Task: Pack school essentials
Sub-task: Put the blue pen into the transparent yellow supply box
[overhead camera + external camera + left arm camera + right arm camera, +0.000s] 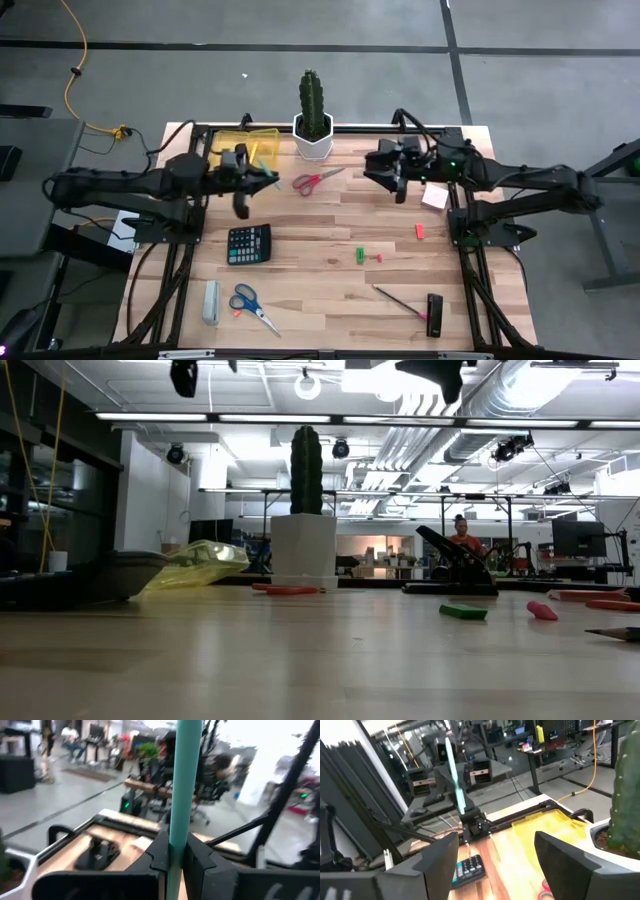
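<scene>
One teal pen (184,780) stands clamped in the left gripper (262,180)'s jaws, long axis crosswise to them, just beside what looks like a yellow pouch (246,142) at the bench's far edge, while the right gripper (385,172) hovers well apart, jaws spread.

The table (320,230) is pale wood planks with a smooth, slightly glossy finish, the yellow pouch (248,141) at its upper left looks like thin translucent plastic, and the left gripper (172,857) is matt black plastic clamping a smooth teal pen (183,780).
</scene>
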Tool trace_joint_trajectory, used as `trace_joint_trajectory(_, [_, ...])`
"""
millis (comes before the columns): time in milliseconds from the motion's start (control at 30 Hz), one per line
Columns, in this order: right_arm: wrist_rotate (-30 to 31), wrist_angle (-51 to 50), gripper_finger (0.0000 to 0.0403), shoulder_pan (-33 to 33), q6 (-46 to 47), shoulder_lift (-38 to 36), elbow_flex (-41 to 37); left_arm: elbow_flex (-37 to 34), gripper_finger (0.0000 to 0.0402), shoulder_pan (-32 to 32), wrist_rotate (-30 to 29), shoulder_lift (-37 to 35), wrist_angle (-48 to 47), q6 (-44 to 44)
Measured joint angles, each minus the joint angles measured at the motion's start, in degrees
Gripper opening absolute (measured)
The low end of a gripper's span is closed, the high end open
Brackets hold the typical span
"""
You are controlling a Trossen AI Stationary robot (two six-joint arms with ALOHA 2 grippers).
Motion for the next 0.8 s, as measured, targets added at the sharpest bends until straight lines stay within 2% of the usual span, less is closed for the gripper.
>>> trace_joint_trajectory(167, [0.3,5.5,0.0254,0.7,0.1,-1.1,-2.8,-0.9,0.0011,-0.8,-2.0,-2.3,0.3,-0.1])
trace_joint_trajectory(400, [0.3,6.0,0.0254,0.7,0.1,-1.1,-2.8,-0.9,0.0012,-0.6,-3.4,-2.3,-0.2,-1.4])
trace_joint_trajectory(467, [0.3,5.9,0.0254,0.7,0.1,-1.1,-2.8,-0.9,0.0012,-0.6,-8.1,-2.3,-2.2,-4.0])
trace_joint_trajectory(567, [0.4,5.3,0.0254,0.7,0.1,-1.1,-2.8,-0.9,0.0012,0.2,-19.0,-2.0,-6.8,-7.5])
trace_joint_trajectory(600, [0.8,5.0,0.0254,0.7,0.1,-1.1,-2.8,-0.7,0.0012,1.3,-21.8,-1.5,-8.6,-9.1])
trace_joint_trajectory(667, [1.9,4.5,0.0254,0.7,0.2,-1.1,-2.8,0.4,0.0012,4.6,-23.4,-0.4,-13.6,-12.1])
trace_joint_trajectory(800, [3.1,4.0,0.0254,0.7,0.2,-1.1,-2.8,4.3,0.0012,14.5,-19.4,3.1,-24.7,-15.9])
